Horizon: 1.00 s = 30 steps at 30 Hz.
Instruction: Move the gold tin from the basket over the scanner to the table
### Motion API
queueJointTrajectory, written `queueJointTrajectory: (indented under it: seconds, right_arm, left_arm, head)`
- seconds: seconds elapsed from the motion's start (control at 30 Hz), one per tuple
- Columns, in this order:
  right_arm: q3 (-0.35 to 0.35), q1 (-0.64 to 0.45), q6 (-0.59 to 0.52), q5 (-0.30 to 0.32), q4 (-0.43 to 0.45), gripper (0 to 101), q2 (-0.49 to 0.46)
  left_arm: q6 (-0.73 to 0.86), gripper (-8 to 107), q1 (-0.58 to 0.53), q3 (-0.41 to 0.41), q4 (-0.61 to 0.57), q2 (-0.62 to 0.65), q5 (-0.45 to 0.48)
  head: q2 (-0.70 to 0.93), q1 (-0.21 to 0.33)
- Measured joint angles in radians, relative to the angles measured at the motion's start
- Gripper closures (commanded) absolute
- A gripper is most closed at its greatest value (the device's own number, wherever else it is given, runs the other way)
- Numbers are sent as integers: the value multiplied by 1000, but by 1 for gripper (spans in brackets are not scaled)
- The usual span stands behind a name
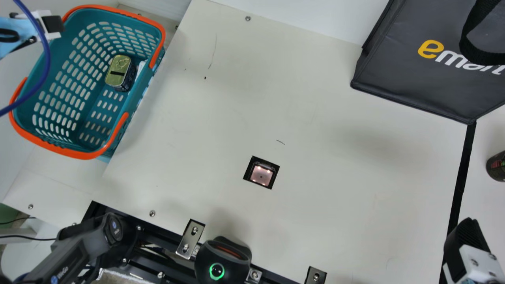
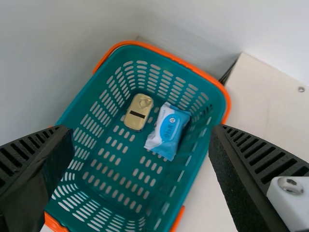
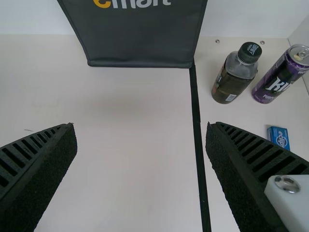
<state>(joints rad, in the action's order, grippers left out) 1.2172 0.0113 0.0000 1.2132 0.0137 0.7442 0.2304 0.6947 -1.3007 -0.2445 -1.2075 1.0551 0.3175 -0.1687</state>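
The gold tin [image 1: 118, 71] lies inside the teal basket [image 1: 85, 152] at the main view's upper left, near the basket's inner side wall. My left gripper [image 1: 53, 24] is at the basket's far left rim, above it. In the left wrist view the gold tin [image 2: 138, 111] rests on the basket floor beside a blue and white packet [image 2: 169, 130], and my left gripper [image 2: 142, 145] is open with nothing between its fingers. My right gripper [image 1: 465, 232] is at the main view's lower right edge; in the right wrist view the right gripper [image 3: 141, 145] stands open over bare table. The scanner window [image 1: 261, 174] is set in the table.
A dark bag [image 1: 414, 79] stands at the back right. Beyond a black strip [image 3: 197, 121] are a bottle [image 3: 235, 73], a purple can [image 3: 282, 75] and a small blue pack [image 3: 278, 137]. A black device with a green ring [image 1: 223, 260] sits at the front edge.
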Motion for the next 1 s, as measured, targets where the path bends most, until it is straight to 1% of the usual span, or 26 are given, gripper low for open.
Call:
queueJointTrajectory:
  seconds: [0.17, 0.4, 0.7, 1.0]
  right_arm:
    - [0, 0, 0, 0, 0, 6, 0]
    - [0, 0, 0, 0, 0, 6, 0]
    - [0, 0, 0, 1, 0, 6, 0]
    - [0, 0, 0, 1, 0, 6, 0]
  left_arm:
    - [127, 9, 39, 22, -36, -89, -53]
    - [252, 9, 31, 59, -55, -219, -152]
    - [346, 9, 10, 90, -71, -389, -280]
    - [418, 9, -1, 86, -78, -547, -348]
  head:
    - [2, 0]
    - [0, 0]
    - [0, 2]
    - [0, 0]
